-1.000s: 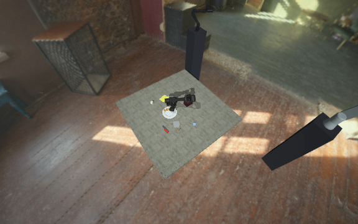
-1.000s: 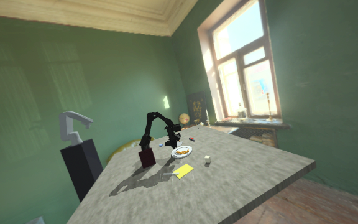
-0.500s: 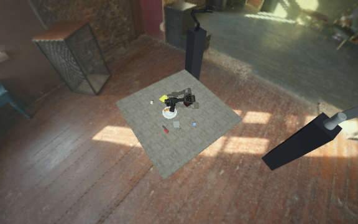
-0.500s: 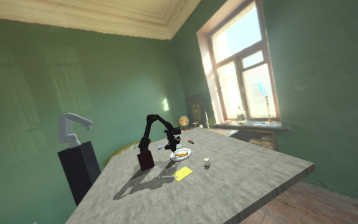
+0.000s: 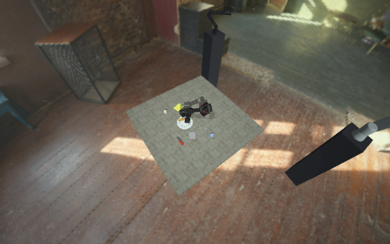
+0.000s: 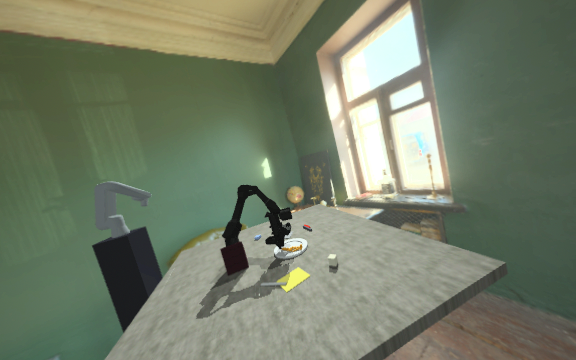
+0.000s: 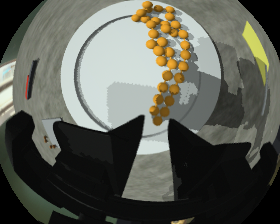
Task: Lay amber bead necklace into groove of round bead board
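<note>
The round white bead board [image 5: 180, 126] [image 6: 288, 256] [image 7: 98, 65] lies on the table, with a thin circular groove. The amber bead necklace [image 5: 181, 119] [image 6: 294, 248] [image 7: 171, 64] lies bunched on it as a narrow double strand on one side in the wrist view. It crosses the groove near the top, and much of it lies inside the ring. My gripper [image 5: 187, 120] [image 6: 281, 246] [image 7: 156, 121] is partly open, low over the board's edge. The near end of the necklace shows between the fingertips, not gripped. In the top view the arm partly covers the board.
A yellow sheet [image 5: 178, 107] [image 6: 297, 278] [image 7: 256, 45] with a grey rod [image 6: 270, 284] and a cream block [image 5: 165, 111] [image 6: 333, 260] lie near the board. A grey square [image 5: 192, 135], a red-and-dark piece [image 5: 180, 141] [image 6: 307, 227] and a blue block [image 5: 211, 135] [image 6: 257, 237] lie on its other side.
</note>
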Available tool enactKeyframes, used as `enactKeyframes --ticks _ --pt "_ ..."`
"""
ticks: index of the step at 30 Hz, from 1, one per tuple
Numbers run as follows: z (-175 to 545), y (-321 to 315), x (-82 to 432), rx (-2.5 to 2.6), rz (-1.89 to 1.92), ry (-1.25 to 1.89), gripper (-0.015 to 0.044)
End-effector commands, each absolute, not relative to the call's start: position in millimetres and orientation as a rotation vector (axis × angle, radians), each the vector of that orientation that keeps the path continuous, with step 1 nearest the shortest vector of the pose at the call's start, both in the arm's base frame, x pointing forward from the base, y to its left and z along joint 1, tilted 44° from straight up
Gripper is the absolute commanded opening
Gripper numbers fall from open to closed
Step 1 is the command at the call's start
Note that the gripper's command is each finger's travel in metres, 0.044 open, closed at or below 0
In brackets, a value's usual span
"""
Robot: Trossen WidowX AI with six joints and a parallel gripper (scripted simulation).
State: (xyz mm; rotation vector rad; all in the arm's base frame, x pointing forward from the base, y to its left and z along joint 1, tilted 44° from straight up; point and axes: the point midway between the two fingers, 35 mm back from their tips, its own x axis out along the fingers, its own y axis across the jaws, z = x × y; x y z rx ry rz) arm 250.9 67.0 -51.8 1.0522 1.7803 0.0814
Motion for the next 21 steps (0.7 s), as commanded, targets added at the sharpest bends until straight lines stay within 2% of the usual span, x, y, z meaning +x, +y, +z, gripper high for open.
enactKeyframes --ticks 1,4,9,21 --pt "-56.5 71.4 248.4 1.063 0.078 1.789 0.012" --pt "-56.7 71.5 248.3 1.063 0.078 1.789 0.012" --pt "-54.8 69.9 249.4 1.053 0.081 1.785 0.0" --pt "-54.8 69.9 249.4 1.053 0.081 1.785 0.0"
